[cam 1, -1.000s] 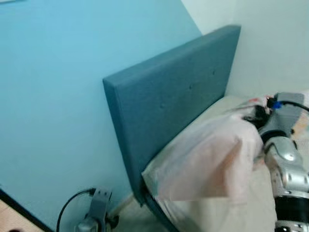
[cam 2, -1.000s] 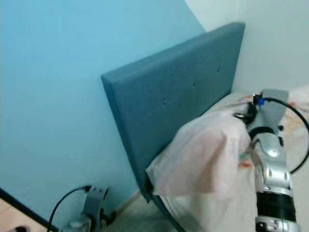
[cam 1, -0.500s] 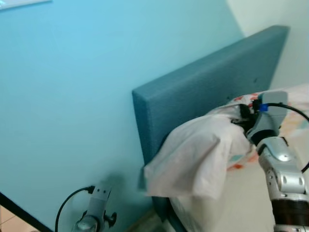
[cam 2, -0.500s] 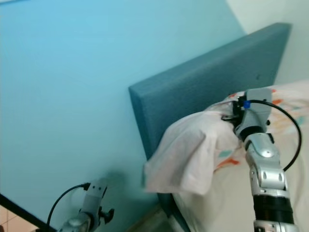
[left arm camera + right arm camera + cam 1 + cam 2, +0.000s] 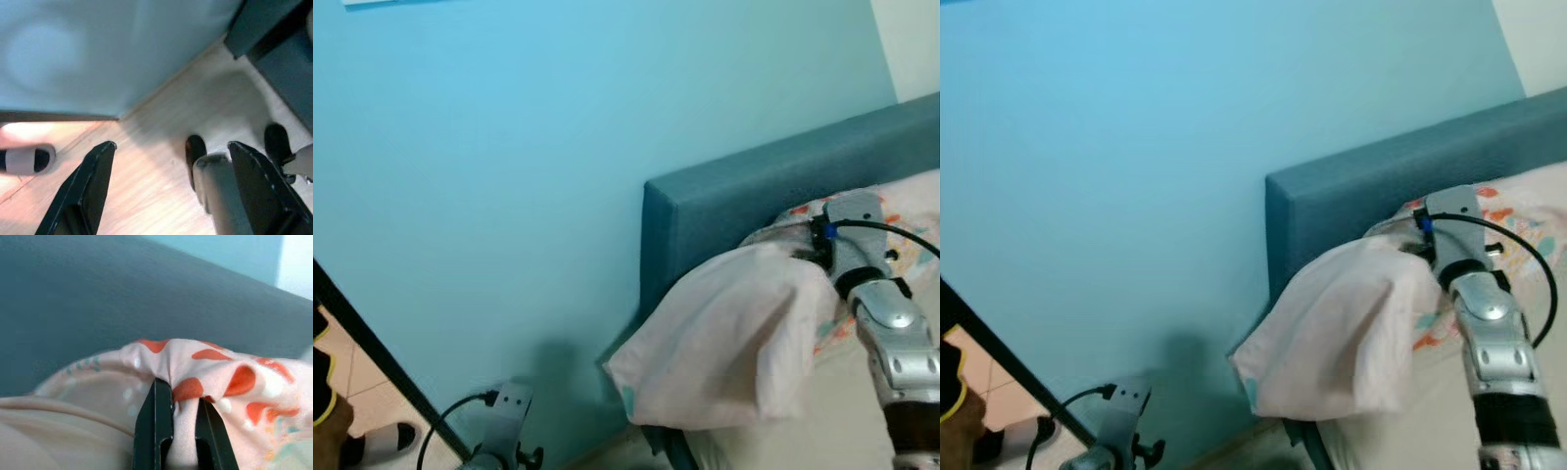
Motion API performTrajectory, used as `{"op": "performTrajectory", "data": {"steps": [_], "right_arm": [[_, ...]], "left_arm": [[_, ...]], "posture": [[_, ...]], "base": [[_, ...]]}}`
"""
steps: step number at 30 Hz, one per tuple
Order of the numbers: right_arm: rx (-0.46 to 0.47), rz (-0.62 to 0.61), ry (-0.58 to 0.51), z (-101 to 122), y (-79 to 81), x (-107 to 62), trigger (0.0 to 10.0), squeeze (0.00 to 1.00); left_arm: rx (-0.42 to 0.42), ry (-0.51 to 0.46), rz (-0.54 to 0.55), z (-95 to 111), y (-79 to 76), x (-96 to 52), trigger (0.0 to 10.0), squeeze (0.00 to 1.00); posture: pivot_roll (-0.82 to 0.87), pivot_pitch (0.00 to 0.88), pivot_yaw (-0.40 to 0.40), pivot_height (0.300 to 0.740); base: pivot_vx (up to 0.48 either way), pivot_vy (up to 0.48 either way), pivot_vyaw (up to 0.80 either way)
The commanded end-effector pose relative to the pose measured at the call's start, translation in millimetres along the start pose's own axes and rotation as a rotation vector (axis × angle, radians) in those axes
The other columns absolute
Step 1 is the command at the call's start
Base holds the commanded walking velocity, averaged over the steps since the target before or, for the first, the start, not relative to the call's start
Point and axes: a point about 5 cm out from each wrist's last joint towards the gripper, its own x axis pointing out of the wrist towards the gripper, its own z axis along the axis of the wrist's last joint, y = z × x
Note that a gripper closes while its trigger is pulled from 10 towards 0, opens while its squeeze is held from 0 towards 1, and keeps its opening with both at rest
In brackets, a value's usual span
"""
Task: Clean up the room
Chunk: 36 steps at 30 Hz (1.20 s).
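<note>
Right end effector (image 5: pixel 178 431): my fingers pinch a fold of the blanket (image 5: pixel 724 343), centre right of the head view.
Blanket: pale pink, orange-spotted, hanging over the bed (image 5: pixel 842 392) edge beside the blue headboard (image 5: pixel 754 196).
Left end effector (image 5: pixel 166 186): fingers spread wide, empty, above the tiled floor (image 5: pixel 146 161), lower left.

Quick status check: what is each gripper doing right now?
Left gripper: open, holding nothing, hanging low over the floor.
Right gripper: closed on the blanket beside the headboard.
</note>
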Motion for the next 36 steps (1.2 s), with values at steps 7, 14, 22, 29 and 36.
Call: {"op": "performTrajectory", "data": {"steps": [7, 14, 22, 29, 36], "right_arm": [[-0.116, -0.082, -0.116, 30.2, -13.7, 17.2, 10.0, 0.00], [-0.296, -0.134, -0.039, 30.0, -35.2, 32.7, 10.0, 0.00], [-0.272, -0.217, -0.063, 16.2, -49.8, 29.4, 10.0, 0.00], [-0.071, -0.143, 0.032, -37.6, -10.6, 16.3, 10.0, 0.00], [0.015, -0.092, 0.234, -110.5, 27.7, -29.8, 10.0, 0.00]], "left_arm": [[0.002, 0.010, 0.003, -8.6, 7.4, -3.3, 10.0, 0.00], [-0.001, 0.009, 0.003, -13.5, 12.1, -5.6, 10.0, 0.00], [-0.006, -0.051, -0.117, -4.7, 4.8, -5.0, 10.0, 0.00], [0.059, -0.069, -0.203, -7.0, 10.4, -9.5, 10.0, 0.00], [0.062, -0.056, -0.195, -16.4, 20.6, -14.4, 10.0, 0.00]], "posture": [[-0.02, 0.000, 0.041, 0.712], [-0.01, 0.022, 0.042, 0.697], [0.02, 0.057, 0.049, 0.672], [0.07, 0.087, 0.066, 0.642], [0.08, 0.116, 0.085, 0.638]], "base": [[0.000, 0.000, 0.00], [0.000, 0.000, 0.00], [0.000, 0.000, 0.00], [0.000, 0.000, 0.00], [0.000, 0.000, 0.00]]}}
